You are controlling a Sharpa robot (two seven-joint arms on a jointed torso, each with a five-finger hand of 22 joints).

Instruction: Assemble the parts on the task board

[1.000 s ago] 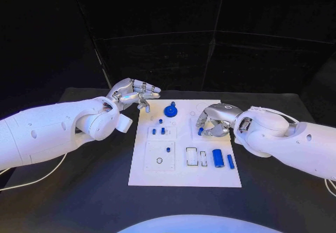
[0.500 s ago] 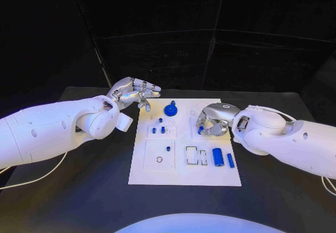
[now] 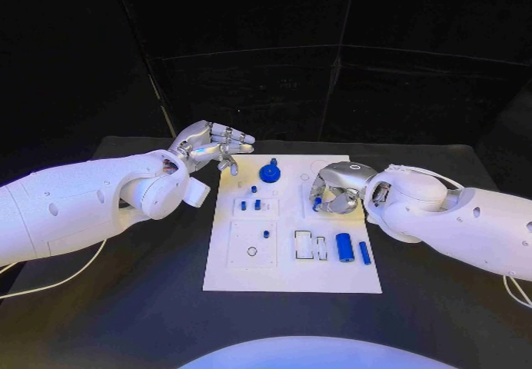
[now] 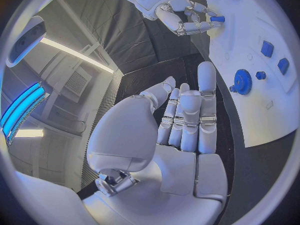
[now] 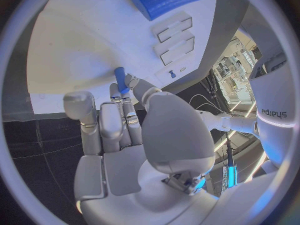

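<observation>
Your black table (image 3: 133,307) carries the white task board (image 3: 294,280) at its centre, long axis running twelve to six. Your right hand (image 3: 336,188) hangs over the board's two o'clock area, pinching a small blue peg (image 3: 317,204) at its fingertips; the right wrist view shows that peg (image 5: 121,79) upright, tip close to the white surface, though you cannot tell whether it touches. Your left hand (image 3: 211,146) hovers off the board's eleven o'clock corner, slightly open, fingers gently curled and close together, holding nothing.

On the board, a blue gear (image 3: 270,174) sits near twelve o'clock. A fat blue cylinder (image 3: 345,247) and a thin blue rod (image 3: 365,253) lie side by side at about four o'clock, beside two rectangular recesses (image 3: 309,246). Small blue pegs (image 3: 251,205) stand left of centre.

You appear to be holding the peg, not yet inserting it. The next move likely calls for lining it up squarely over its hole and pressing straight down, then letting go.
</observation>
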